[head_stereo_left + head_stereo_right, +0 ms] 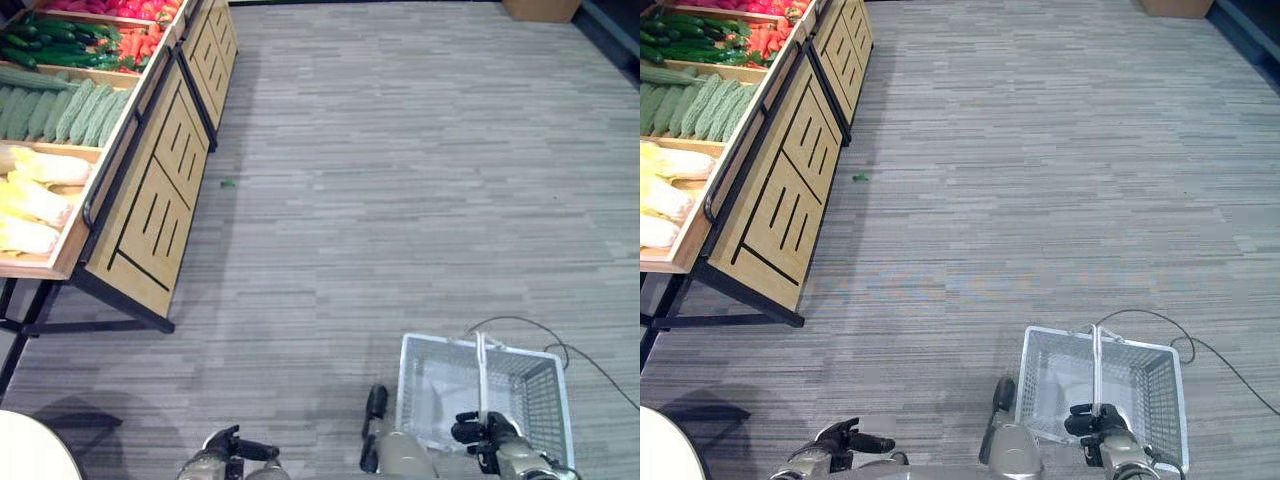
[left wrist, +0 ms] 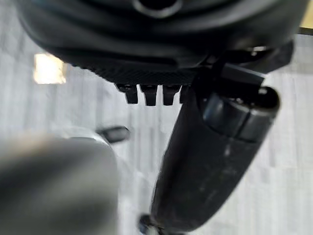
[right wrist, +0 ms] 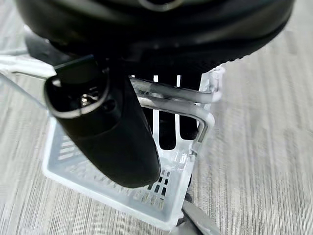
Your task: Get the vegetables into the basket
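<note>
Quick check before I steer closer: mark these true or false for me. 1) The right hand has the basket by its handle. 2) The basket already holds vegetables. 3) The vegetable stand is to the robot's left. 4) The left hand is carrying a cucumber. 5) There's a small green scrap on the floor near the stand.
1) True: the right hand curls round the handle of the white basket.
2) False: the basket looks empty.
3) True: the wooden stand sits far left.
4) False: the left hand holds nothing.
5) True: a green scrap lies on the floor.
</note>
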Controlling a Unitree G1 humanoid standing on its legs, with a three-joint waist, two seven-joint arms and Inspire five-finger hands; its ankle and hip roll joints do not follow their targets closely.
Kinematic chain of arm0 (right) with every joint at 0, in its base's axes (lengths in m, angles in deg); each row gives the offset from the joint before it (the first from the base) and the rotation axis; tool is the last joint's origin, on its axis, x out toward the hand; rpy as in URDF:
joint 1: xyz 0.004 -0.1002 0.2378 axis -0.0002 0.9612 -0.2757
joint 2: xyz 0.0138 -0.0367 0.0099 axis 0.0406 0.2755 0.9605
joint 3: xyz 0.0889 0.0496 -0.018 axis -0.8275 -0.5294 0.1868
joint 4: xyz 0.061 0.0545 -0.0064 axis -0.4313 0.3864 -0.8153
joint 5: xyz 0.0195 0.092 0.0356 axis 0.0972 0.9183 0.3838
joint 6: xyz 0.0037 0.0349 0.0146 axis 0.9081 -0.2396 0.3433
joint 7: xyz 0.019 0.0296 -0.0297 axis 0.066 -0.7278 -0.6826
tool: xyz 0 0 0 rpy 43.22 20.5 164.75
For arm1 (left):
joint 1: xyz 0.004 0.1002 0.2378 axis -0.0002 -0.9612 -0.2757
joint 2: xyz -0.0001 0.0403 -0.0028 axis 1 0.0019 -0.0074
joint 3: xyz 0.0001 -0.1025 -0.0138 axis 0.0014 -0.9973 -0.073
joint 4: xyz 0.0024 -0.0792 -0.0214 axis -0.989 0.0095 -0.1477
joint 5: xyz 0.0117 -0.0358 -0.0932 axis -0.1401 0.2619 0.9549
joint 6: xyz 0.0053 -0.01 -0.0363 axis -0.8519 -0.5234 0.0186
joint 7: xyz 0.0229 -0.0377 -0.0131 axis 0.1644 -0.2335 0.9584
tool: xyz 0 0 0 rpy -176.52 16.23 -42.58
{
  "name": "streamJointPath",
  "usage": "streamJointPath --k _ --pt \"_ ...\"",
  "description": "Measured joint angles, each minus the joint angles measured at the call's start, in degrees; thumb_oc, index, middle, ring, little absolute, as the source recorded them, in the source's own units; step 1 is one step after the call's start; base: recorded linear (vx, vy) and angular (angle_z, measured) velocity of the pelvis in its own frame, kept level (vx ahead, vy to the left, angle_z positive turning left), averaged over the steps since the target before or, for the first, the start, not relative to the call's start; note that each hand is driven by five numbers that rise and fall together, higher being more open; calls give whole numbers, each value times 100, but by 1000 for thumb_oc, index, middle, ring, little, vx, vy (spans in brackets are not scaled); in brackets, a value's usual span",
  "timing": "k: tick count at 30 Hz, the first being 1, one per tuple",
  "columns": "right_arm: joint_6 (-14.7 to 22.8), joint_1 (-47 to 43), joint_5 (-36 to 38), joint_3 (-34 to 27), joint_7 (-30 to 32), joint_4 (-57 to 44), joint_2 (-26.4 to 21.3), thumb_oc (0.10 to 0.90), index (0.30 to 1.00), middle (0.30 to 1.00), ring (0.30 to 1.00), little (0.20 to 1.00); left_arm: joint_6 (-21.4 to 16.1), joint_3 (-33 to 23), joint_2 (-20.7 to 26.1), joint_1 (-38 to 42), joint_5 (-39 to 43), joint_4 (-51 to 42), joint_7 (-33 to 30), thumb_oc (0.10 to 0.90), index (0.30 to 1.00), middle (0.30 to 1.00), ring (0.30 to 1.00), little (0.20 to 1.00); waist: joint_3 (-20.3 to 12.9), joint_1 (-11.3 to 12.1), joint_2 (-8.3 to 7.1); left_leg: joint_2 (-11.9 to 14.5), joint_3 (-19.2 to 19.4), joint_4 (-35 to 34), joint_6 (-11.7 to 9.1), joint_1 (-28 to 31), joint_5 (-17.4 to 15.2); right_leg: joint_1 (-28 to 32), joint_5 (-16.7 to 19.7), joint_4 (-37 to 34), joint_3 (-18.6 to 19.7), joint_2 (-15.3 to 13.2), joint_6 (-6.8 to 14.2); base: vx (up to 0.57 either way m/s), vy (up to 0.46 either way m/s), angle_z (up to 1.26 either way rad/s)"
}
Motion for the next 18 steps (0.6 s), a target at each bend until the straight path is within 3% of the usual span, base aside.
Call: streamJointPath --k 4,7,8,10,12,13,15,16,17,18 --pt "63 -3 1 119 -43 19 161 400 300 300 300 300 50 -1 -34 37 162 20 21 900 1000 1000 1000 1000 -40 -15 10 308 -158 154 -165 -131 193 -1 -384 262 -252 224 -179 184 -207 31" --pt "66 -32 1 186 -82 21 269 400 300 300 300 300 63 -224 -15 9 361 92 23 900 1000 1000 1000 1000 -46 22 -44 456 -476 888 -282 -539 268 38 -675 352 -339 380 -178 164 -271 16" --pt "48 -30 -1 234 -122 56 332 400 300 300 300 300 72 -401 46 57 516 80 25 900 1000 1000 1000 1000 -22 97 -159 459 -621 1691 -435 -957 392 151 -659 238 -353 426 -422 155 -210 4" --pt "37 -18 -2 401 -149 134 399 400 300 300 300 300 53 -490 151 102 659 57 15 900 1000 1000 1000 1000 65 204 -352 454 -714 2379 -523 -1162 678 427 -693 101 -361 438 -601 122 -101 -6" --pt "60 -43 1 498 -147 131 380 400 300 300 300 300 49 -483 172 140 686 48 15 900 1000 1000 1000 1000 75 169 -417 373 -582 2556 -526 -1341 646 553 -774 54 -354 404 -631 206 -22 4" --pt "61 -48 1 489 -146 139 371 400 300 300 300 300 59 -463 166 186 687 55 12 900 1000 1000 1000 1000 72 131 -445 348 -406 2390 -483 -1433 584 620 -893 -81 -398 404 -535 195 19 22" --pt "-2 -88 4 483 -130 199 371 400 300 300 300 300 51 -364 187 246 684 -45 23 900 1000 1000 1000 1000 99 173 -484 215 41 1411 -322 -1728 458 635 -896 -171 -420 468 -452 237 72 7" --pt "-1 -146 0 492 -137 201 370 400 300 300 300 300 61 -347 198 249 693 -73 15 900 1000 1000 1000 1000 128 232 -446 78 193 321 -257 -1762 557 722 -926 -191 -383 529 -405 402 137 -15" --pt "0 -147 1 493 -135 207 374 400 300 300 300 300 96 -365 204 271 706 -71 19 900 1000 1000 1000 1000 149 240 -471 43 253 37 -199 -1875 643 774 -978 -203 -403 567 -358 486 184 -19" --pt "1 -168 1 498 -111 246 384 400 300 300 300 300 74 -334 203 260 692 -49 17 900 1000 1000 1000 1000 108 306 -387 -47 210 -617 -286 -1944 797 851 -1106 -204 -318 643 -310 466 207 -31"
